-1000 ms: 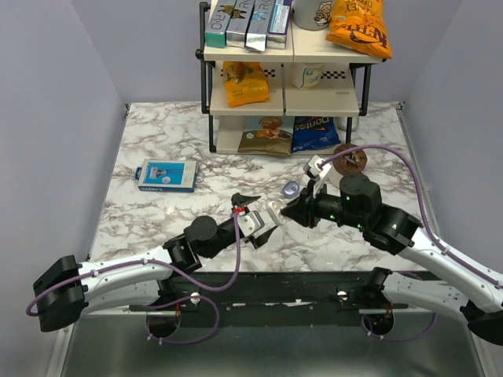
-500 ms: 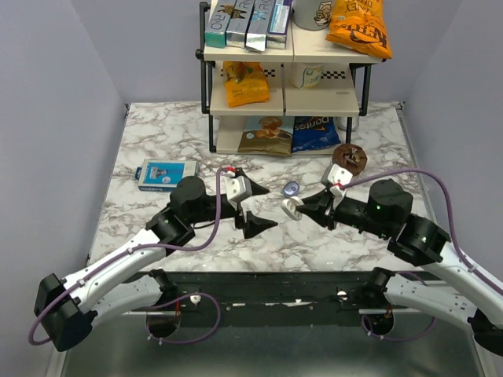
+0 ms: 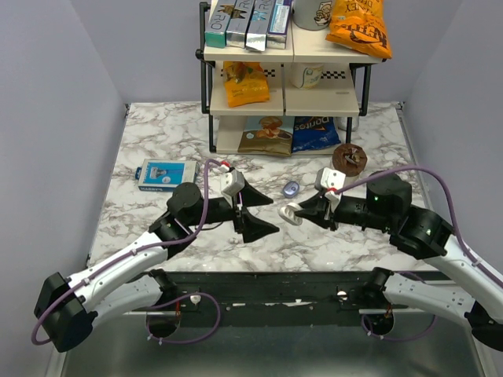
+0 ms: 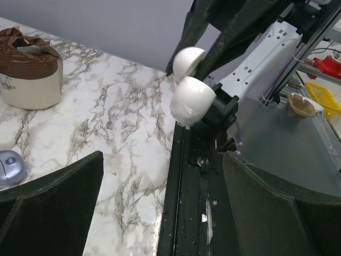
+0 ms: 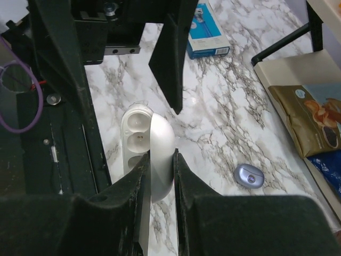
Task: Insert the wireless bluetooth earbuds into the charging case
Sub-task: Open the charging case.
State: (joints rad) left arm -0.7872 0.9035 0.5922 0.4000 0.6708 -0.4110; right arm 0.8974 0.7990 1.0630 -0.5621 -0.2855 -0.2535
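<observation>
The lavender-blue charging case (image 3: 291, 188) lies shut on the marble table, apart from both grippers; it also shows in the left wrist view (image 4: 10, 166) and the right wrist view (image 5: 249, 175). No purple earbuds are in view. My right gripper (image 3: 305, 210) is shut on a white clamshell object (image 5: 160, 154), hinged open, with empty round sockets inside, and holds it above the table. My left gripper (image 3: 272, 214) is open and empty, facing the white object (image 4: 191, 96) from its left with a small gap.
A blue box (image 3: 166, 175) lies at the left. A shelf rack (image 3: 211, 94) with snack bags stands at the back. A brown-topped cup (image 3: 349, 159) stands right of the rack. The black base rail (image 3: 283, 284) runs along the table's front edge.
The left gripper has moved up and still stands open. The right gripper, still holding the white object, has shifted right, then slightly left.
</observation>
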